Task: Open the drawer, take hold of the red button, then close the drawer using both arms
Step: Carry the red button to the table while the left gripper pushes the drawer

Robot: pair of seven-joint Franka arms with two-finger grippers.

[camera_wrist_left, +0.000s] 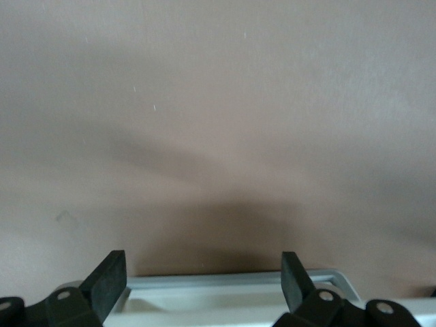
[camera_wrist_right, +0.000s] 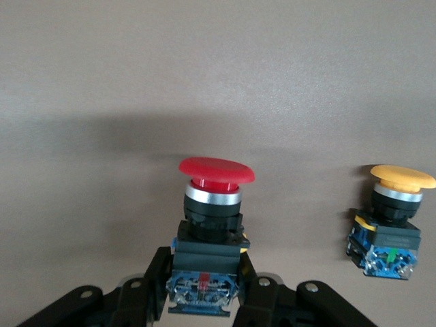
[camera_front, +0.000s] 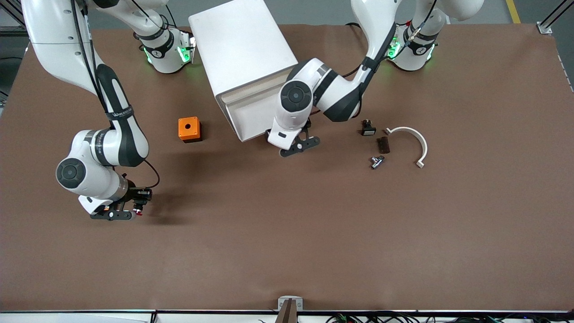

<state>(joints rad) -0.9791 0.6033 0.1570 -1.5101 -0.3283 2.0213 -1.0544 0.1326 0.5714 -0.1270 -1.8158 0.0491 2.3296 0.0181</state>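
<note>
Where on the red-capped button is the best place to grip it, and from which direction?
Grip the squarish black-and-blue body of the red button, coming from its base end, away from the cap. The body's flat faces suit the jaws; the round cap is wider and would likely slip. The right gripper holds it this way.

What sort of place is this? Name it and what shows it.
Probably a robotics lab: two white arms fixed at a brown table, a small white drawer unit, and parts like the red button in the right gripper.
</note>
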